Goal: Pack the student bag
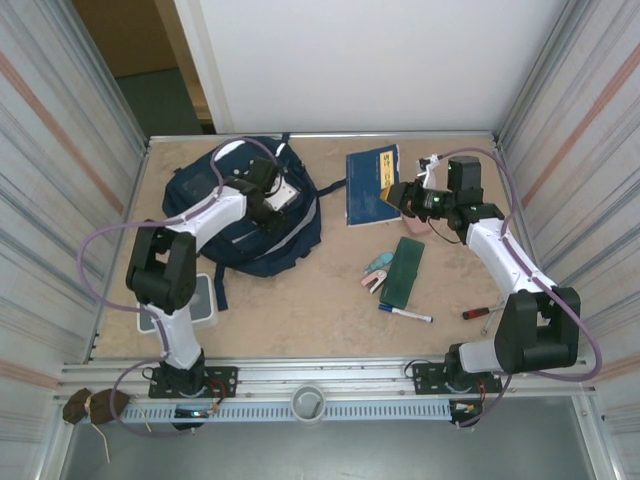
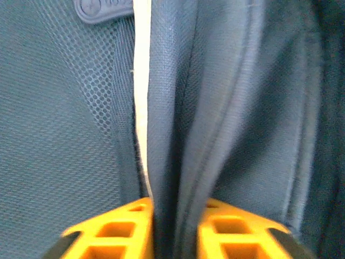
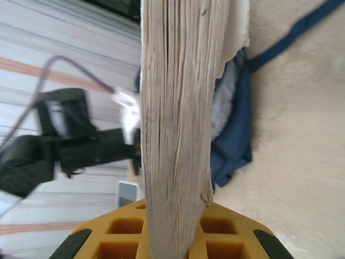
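Woven navy student bag [image 2: 178, 108] fold between latticed orange left fingers [image 2: 119, 233]

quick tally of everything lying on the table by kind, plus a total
student bag: 1
blue book: 0, held up in the right gripper
green flat case: 1
pens: 1, blue-capped
screwdriver: 1, red
teal-and-pink small item: 1, may be two pieces
pale pink item: 1, partly hidden
white box: 1
total: 7

Navy backpack [image 1: 295, 240] with white patches and mesh panel; navy book [image 1: 368, 185], yellow label, cream page edges; green case [image 1: 406, 270].
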